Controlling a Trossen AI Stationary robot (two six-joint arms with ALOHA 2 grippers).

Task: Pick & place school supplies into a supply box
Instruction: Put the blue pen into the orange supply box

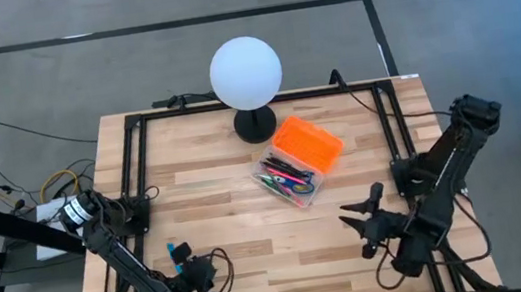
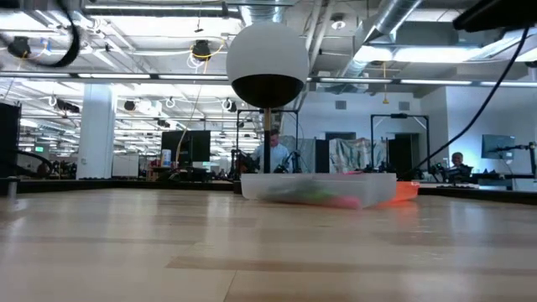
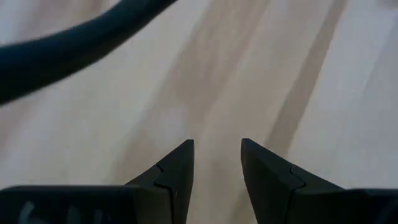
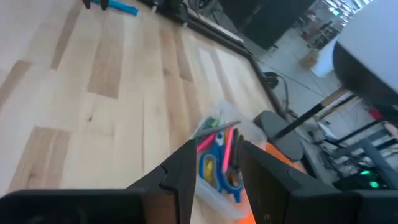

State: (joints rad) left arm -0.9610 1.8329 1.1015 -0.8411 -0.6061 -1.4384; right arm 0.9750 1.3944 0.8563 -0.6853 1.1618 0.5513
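The supply box (image 1: 293,178) stands open right of the table's middle. Its clear body holds pink, green and black pens (image 1: 287,175). Its orange lid (image 1: 308,144) lies flipped back on the far right side. The right wrist view shows blue-handled scissors (image 4: 214,167) among the pens in the box (image 4: 219,186). My right gripper (image 1: 354,230) hangs open near the right front, a hand's width from the box and pointing toward it, with nothing between its fingers (image 4: 217,149). My left gripper (image 1: 209,276) is open over bare wood at the near left (image 3: 217,149).
A white globe lamp (image 1: 246,70) on a black base (image 1: 256,123) stands just behind the box at the far middle. In the low view the box (image 2: 319,189) sits below the globe (image 2: 267,63). Black frame rails (image 1: 132,163) run along the table's sides. Bare wood lies between the arms.
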